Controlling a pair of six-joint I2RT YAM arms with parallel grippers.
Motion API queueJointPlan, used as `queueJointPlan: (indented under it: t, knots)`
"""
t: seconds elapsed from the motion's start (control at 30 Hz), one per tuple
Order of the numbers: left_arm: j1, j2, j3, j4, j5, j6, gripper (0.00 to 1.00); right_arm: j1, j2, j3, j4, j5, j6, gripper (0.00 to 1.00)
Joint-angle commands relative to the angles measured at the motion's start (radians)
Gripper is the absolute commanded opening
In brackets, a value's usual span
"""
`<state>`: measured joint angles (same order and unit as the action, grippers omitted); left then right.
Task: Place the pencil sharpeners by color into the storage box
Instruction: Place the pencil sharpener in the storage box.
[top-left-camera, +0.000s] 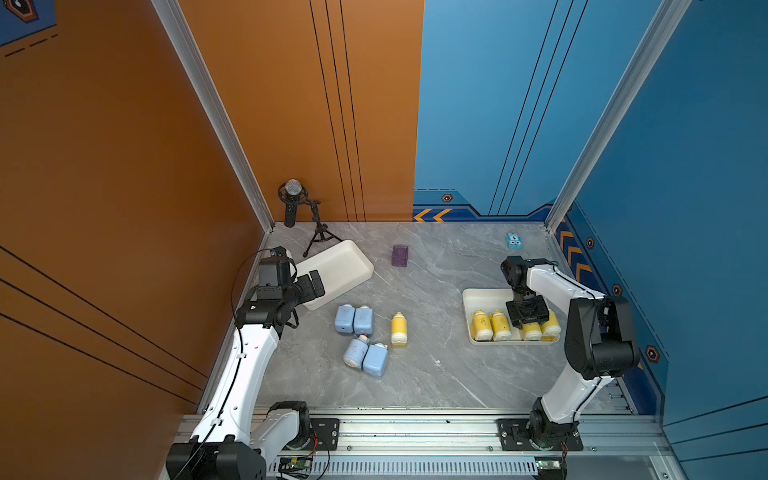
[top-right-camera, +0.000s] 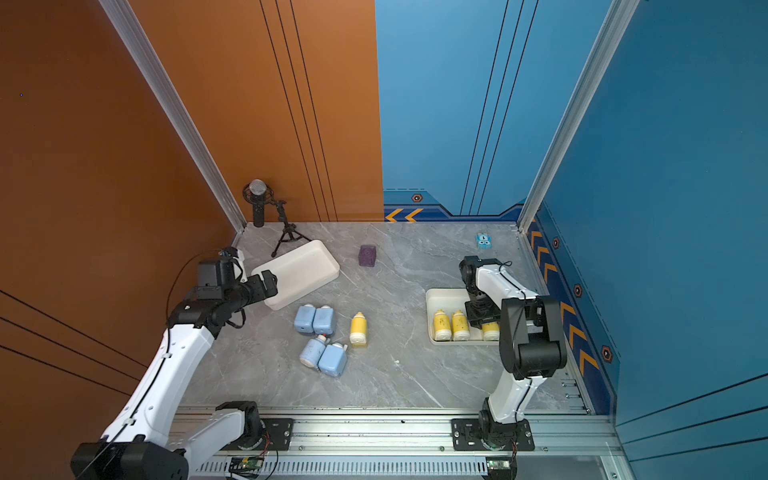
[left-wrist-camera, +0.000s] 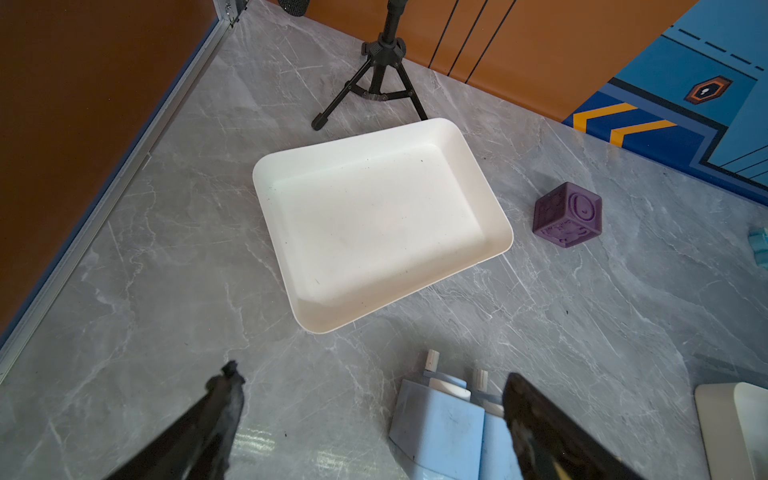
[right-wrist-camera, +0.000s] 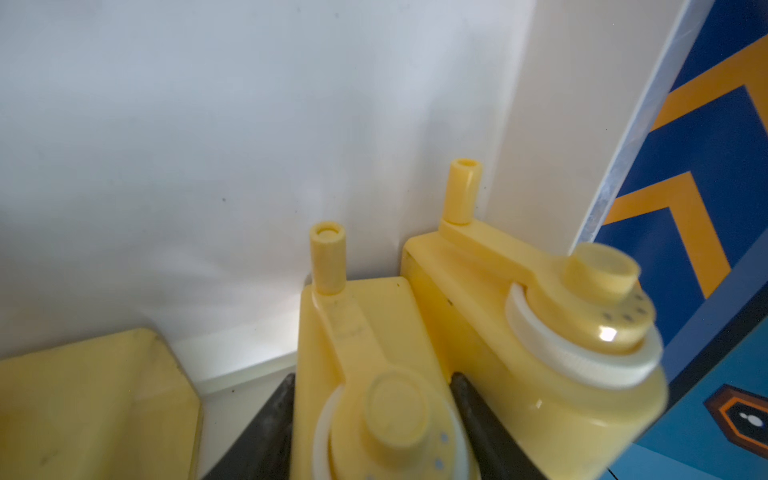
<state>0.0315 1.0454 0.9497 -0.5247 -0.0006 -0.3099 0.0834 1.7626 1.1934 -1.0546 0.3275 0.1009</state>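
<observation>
Sorting scene with two white trays on a marble table (top-left-camera: 436, 291). The right gripper (top-left-camera: 527, 321) reaches down into the right tray (top-left-camera: 466, 309), jaws partly open and on both sides of the yellow sharpener (right-wrist-camera: 365, 345), third in a row of four. The left gripper (top-left-camera: 316, 281) hangs over the near edge of the left tray (top-left-camera: 361, 257), jaws spread wide and holding nothing. Between the trays lie the loose yellow sharpener (top-left-camera: 399, 329) and four blue sharpeners (top-left-camera: 363, 320) in two touching pairs.
</observation>
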Motion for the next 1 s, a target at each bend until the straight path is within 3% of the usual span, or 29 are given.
queueJointPlan:
  t: [0.0,0.97]
  knots:
    - [-0.003,-0.007,-0.001,-0.013,-0.029,0.018,0.98,0.009,0.017,-0.011,-0.003,0.038,0.006,0.59]
    - [0.005,-0.027,-0.002,-0.013,-0.031,0.016,0.98,0.103,-0.155,0.179,-0.188,0.14,0.041,0.62]
